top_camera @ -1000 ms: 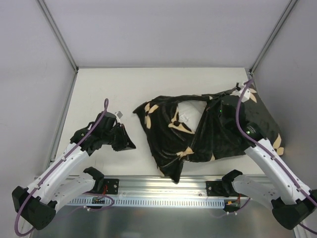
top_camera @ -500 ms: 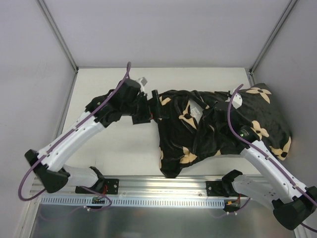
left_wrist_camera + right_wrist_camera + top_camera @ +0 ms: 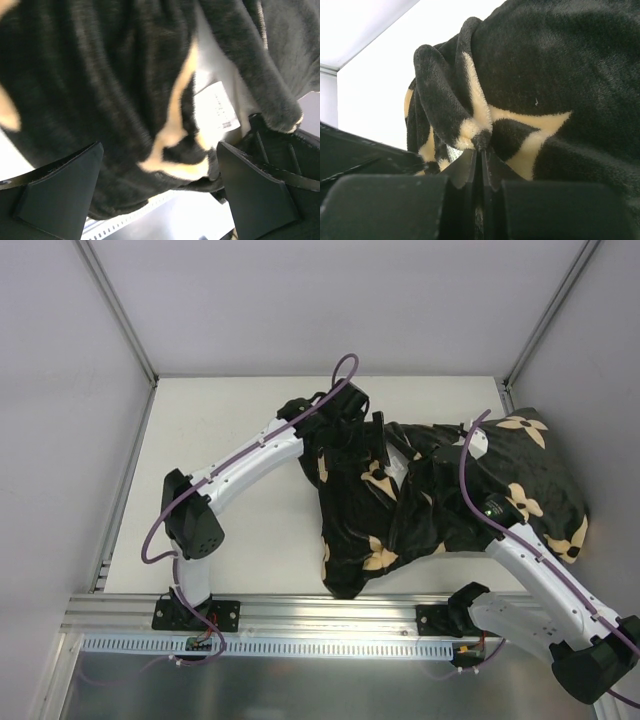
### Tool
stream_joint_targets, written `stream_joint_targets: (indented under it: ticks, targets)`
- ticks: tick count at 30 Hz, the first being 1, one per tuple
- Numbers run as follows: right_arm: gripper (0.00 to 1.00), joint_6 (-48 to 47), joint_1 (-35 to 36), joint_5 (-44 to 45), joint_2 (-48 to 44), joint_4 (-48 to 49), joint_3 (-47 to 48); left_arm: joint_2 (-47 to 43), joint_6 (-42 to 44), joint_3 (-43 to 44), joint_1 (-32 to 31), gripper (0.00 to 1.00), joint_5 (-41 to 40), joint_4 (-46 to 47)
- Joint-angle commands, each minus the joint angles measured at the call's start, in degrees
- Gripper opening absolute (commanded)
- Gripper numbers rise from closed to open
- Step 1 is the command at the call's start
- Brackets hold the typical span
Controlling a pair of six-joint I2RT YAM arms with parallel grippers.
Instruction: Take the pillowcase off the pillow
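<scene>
On the table [image 3: 230,530], bunched pillowcase [image 3: 440,510] mostly covering pillow [image 3: 215,65], left jaws apart

Cream table [image 3: 220,540], black pillowcase [image 3: 360,525] lying on it (right side)

Our left arm [image 3: 250,455] folded at an elbow close above its near-left base, then stretched far and to the right. Its left gripper [image 3: 159,150] had the fingers [image 3: 55,195] spread wide apart. Our right arm [image 3: 535,560] ran from its near-right base toward the far side, slanting left. The right gripper [image 3: 481,162] had its fingers [image 3: 465,170] pressed together, pinching a fold of the pillowcase [image 3: 560,65].
</scene>
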Motion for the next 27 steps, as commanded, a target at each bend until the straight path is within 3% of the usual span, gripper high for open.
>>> stream_joint_targets:
  ticks: [1, 7, 10, 11, 12, 14, 20, 23, 27]
  targets:
    - [0.01, 0.8, 0.4, -0.7, -0.7, 1.6, 0.6, 1.1, 2.1, 5.0, -1.9, 0.99, -0.2, -2.0]
    - [0.01, 0.5, 0.5, -0.7, -0.7, 1.4, 0.9, 4.8, 1.8, 3.7, -2.7, 0.95, 0.2, -2.7]
    - [0.01, -0.3, 0.3, 0.8, -1.5, 0.9, 1.4, 2.9, 1.6, -2.3, -2.7, 0.60, 0.1, -3.4]
    - [0.01, -0.6, 0.3, 1.3, -1.8, 0.4, 1.8, -0.1, 1.4, -4.5, -2.7, 0.37, -0.5, -3.3]
    - [0.01, -0.8, 0.1, 1.8, -2.7, 0.3, 1.8, -2.3, 1.5, -9.8, -2.7, 0.22, -1.3, -3.2]
    - [0.01, -1.0, -0.4, 2.2, -3.7, 0.3, 1.9, -8.6, 1.1, -15.8, -2.7, 0.00, -4.1, -3.2]
    - [0.01, -1.5, -3.0, 1.3, -4.5, -0.4, 1.9, -23.2, -3.9, -39.6, -0.7, 0.00, -6.5, -1.8]
    - [0.01, -1.1, -3.1, -0.8, -2.9, -1.2, 1.3, -26.9, -5.5, -52.8, 1.7, 0.00, -2.8, 3.6]
    - [0.01, -2.0, -3.0, -1.5, -1.4, -2.2, -1.5, -26.3, -5.5, -59.5, 4.5, 0.00, 1.3, 12.4]
